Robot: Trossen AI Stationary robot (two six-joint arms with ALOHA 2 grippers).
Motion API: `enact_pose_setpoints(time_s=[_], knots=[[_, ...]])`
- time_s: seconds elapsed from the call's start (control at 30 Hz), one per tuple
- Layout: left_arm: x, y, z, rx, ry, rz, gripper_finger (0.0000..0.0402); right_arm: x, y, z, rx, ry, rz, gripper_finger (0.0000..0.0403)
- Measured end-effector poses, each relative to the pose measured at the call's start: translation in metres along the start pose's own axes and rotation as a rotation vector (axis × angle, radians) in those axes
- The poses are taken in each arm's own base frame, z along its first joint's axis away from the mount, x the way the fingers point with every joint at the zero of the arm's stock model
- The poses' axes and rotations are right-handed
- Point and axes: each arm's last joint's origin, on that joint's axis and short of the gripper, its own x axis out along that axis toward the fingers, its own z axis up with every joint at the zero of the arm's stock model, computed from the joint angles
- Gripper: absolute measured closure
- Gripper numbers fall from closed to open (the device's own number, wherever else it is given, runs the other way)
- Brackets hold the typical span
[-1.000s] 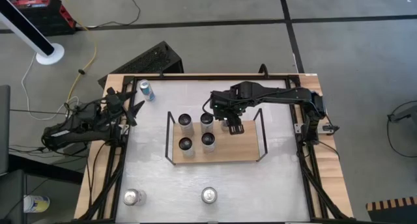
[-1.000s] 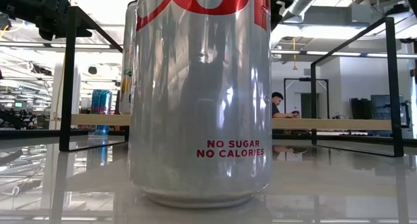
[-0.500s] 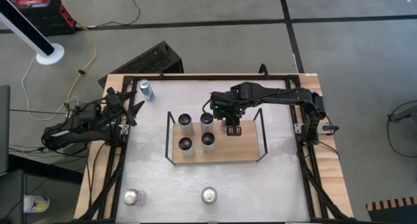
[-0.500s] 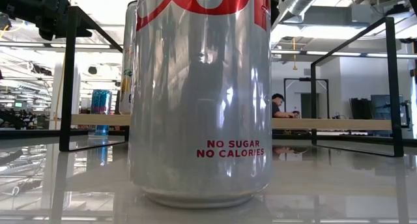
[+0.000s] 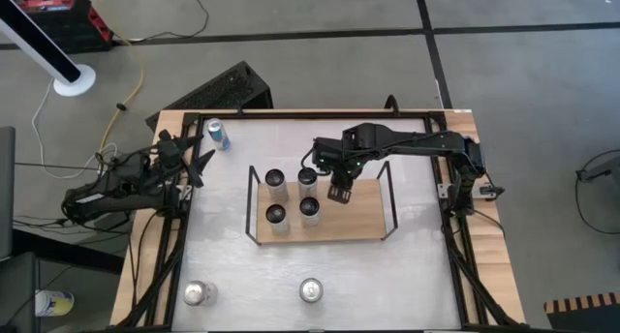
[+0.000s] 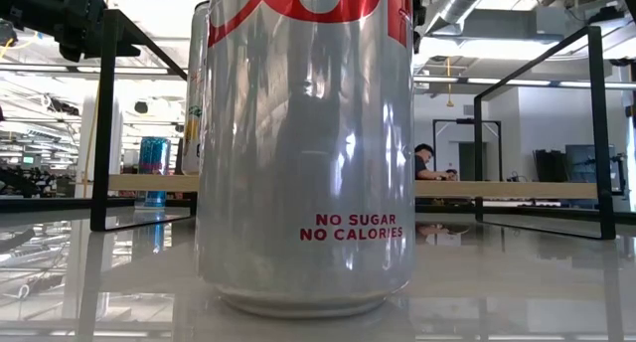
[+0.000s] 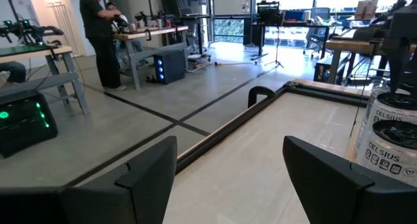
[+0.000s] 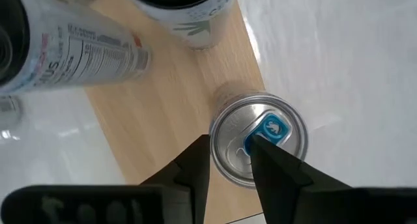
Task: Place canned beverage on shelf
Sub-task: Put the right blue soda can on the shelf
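Observation:
The shelf [image 5: 363,217], a light-wood board in a black wire frame, stands mid-table with several dark-topped cans [image 5: 307,178] on it. My right gripper [image 5: 336,194] hovers over the board's far edge. In the right wrist view it [image 8: 230,146] shows a narrow gap between its fingers. They stand over a silver can with a blue tab [image 8: 267,136], which stands upright on the board [image 8: 163,100]. My left gripper [image 5: 199,164] waits open at the table's left edge, near a blue can [image 5: 219,135]. My right gripper points down over the silver can's top. One fingertip [image 8: 201,155] is at the can's rim and the other [image 8: 264,152] is over the lid beside the blue tab [image 8: 272,127]. I cannot tell whether either touches the can.
Two silver cans [image 5: 199,292] [image 5: 310,290] stand near the table's front edge. The second fills the low view [image 6: 303,143]. The shelf's raised end rails [image 5: 390,202] flank the board. A person stands in the room beyond the table [image 7: 98,35].
My right gripper has shifted a little over the shelf's far edge and has turned slightly.

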Motion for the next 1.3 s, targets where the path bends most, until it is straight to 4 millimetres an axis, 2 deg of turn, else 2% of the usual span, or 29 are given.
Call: enact_pose_setpoints(time_s=[0.27,0.73,1.13,1.3], knots=[[0.0,0.0,0.0,0.0,0.0,0.0,0.0136,0.0001,0.0004,0.0014,0.118,-0.014,0.004,0.0271],[0.0,0.0,0.0,0.0,0.0,0.0,0.0136,0.0006,0.0006,0.0024,0.094,-0.022,0.006,0.0269],[0.0,0.0,0.0,0.0,0.0,0.0,0.0136,0.0008,0.0006,0.0027,0.051,-0.024,0.007,0.0207],[0.0,0.0,0.0,0.0,0.0,0.0,0.0136,0.0004,0.0004,0.0023,0.038,-0.023,0.006,0.0196]])
